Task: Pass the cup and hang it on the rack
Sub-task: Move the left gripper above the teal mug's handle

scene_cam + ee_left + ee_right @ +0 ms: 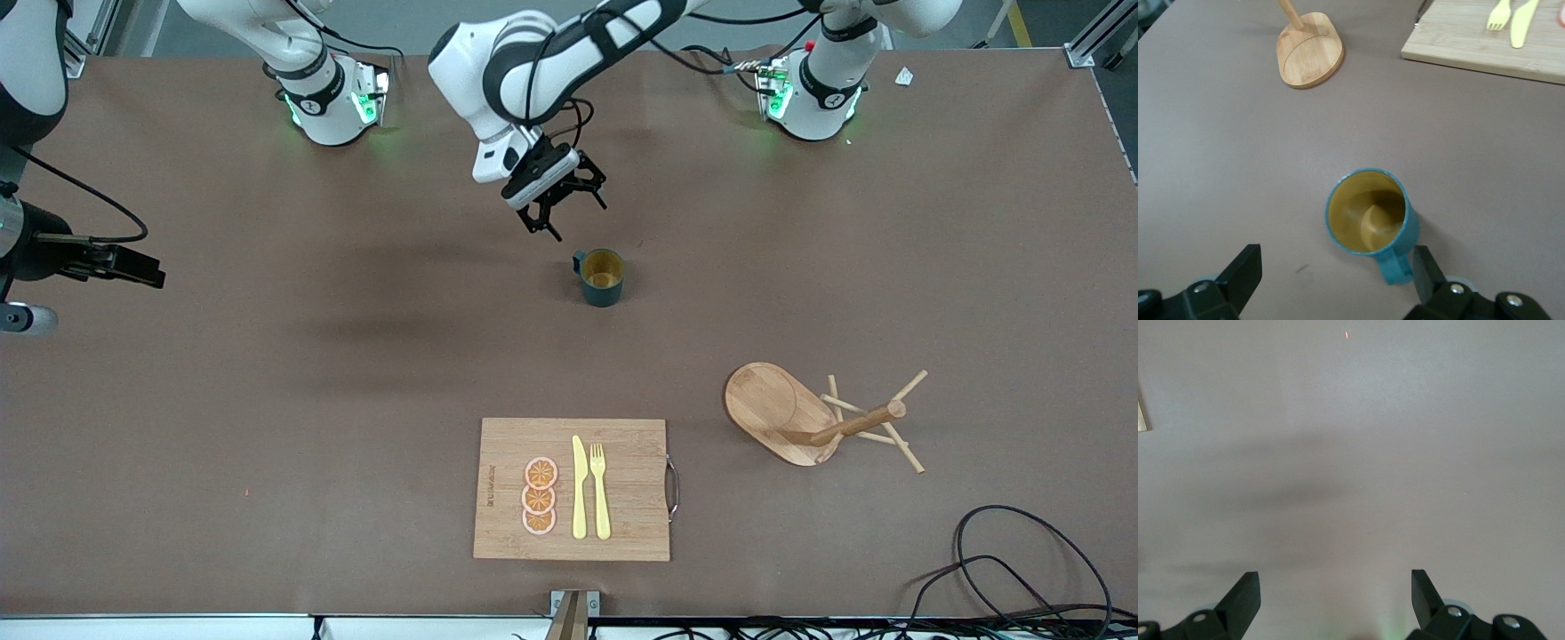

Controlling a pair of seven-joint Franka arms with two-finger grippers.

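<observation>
Cup [603, 277], upright on the bench [267, 400], just ahead of and below my left gripper [564, 206], fingers spread, empty; right gripper [133, 265] likewise spread, waiting.

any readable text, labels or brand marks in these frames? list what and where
Nothing can be read for certain.
Cutting board: a small dark brand stamp along the edge toward the right arm's end, too small to read.
Cup, rack, left gripper: no lettering visible.
</observation>
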